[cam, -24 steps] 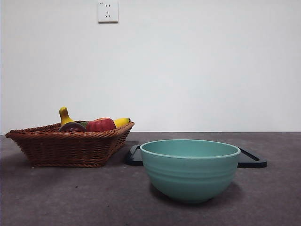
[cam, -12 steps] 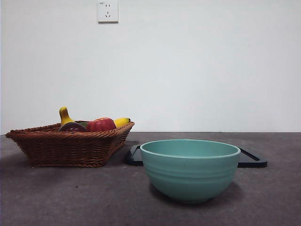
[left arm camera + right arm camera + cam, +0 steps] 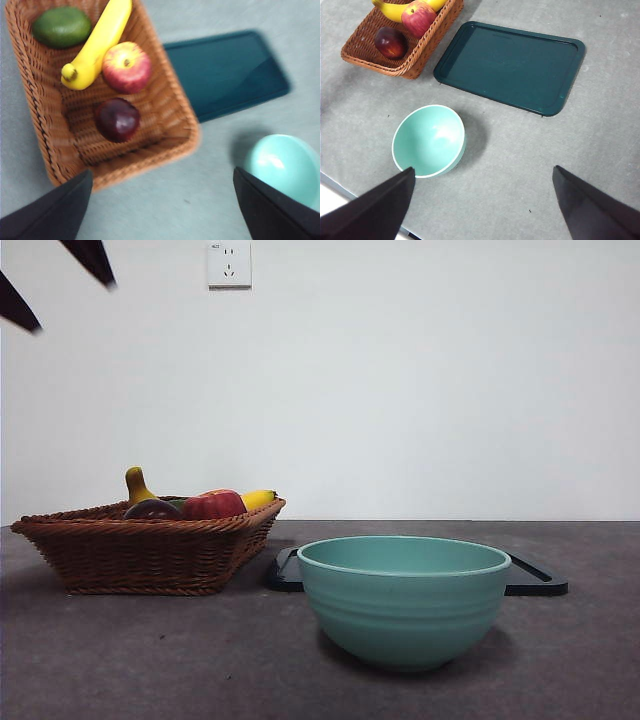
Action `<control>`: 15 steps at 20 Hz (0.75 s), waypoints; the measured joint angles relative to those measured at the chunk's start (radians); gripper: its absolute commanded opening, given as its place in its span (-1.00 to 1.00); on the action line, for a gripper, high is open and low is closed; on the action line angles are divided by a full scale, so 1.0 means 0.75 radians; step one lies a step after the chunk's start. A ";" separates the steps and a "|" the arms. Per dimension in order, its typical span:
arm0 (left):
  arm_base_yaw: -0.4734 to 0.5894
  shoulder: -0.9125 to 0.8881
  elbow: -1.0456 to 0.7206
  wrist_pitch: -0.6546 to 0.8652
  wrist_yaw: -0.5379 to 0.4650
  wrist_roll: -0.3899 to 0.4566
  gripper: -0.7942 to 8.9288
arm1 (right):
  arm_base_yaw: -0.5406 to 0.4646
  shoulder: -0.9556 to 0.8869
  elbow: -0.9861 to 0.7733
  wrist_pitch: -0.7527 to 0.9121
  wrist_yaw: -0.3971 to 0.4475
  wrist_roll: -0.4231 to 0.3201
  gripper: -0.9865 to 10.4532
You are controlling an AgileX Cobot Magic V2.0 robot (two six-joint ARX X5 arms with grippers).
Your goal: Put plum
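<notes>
While the plum (image 3: 117, 119) lies in the wicker basket (image 3: 177, 135) beside the apple (image 3: 127, 67), the left gripper (image 3: 160, 210) hangs above, jaws spread. The right gripper (image 3: 482, 210) waits over the table's near edge, jaws spread too.

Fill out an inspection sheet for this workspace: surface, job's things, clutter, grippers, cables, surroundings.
Surface: grey table, bare patches matte.
Job's things: plum lies in the wicker basket, untouched.
Clutter: apple, banana and green fruit share the basket; dark tray lies flat with nothing on it; teal bowl stands upright and holds nothing.
Grippers: left gripper open, above the basket, holding nothing; right gripper open, high over the table.
Cables: nothing seen.
Surroundings: white wall with wall socket.
</notes>
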 measured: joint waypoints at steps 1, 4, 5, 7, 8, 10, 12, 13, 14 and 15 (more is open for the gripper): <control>-0.017 0.050 0.001 0.036 -0.043 0.005 0.06 | 0.000 0.000 0.000 0.000 0.000 0.000 -0.06; -0.060 0.195 0.001 0.124 -0.127 0.028 0.06 | 0.000 0.000 0.000 0.000 0.000 0.001 -0.06; -0.070 0.243 0.001 0.143 -0.149 0.037 0.06 | 0.000 0.000 0.000 0.000 0.000 0.001 -0.06; -0.087 0.332 0.001 0.186 -0.160 0.058 0.06 | 0.000 0.000 0.000 0.000 0.000 0.001 -0.06; -0.091 0.374 0.001 0.205 -0.162 0.065 0.06 | 0.000 0.000 0.000 0.000 0.000 0.003 -0.06; -0.100 0.462 0.001 0.264 -0.195 0.073 0.06 | 0.000 0.000 0.000 -0.001 0.000 0.009 -0.06; -0.106 0.532 0.001 0.299 -0.209 0.086 0.06 | 0.000 0.000 0.000 -0.001 0.000 0.010 -0.06; -0.106 0.565 0.001 0.318 -0.215 0.090 0.06 | 0.000 0.000 0.000 -0.001 0.000 0.010 -0.06; -0.106 0.594 0.001 0.335 -0.218 0.091 0.06 | 0.000 0.000 0.000 -0.001 0.000 0.010 -0.06; -0.106 0.618 0.001 0.352 -0.224 0.091 0.06 | 0.000 0.000 0.000 -0.001 0.000 0.010 -0.06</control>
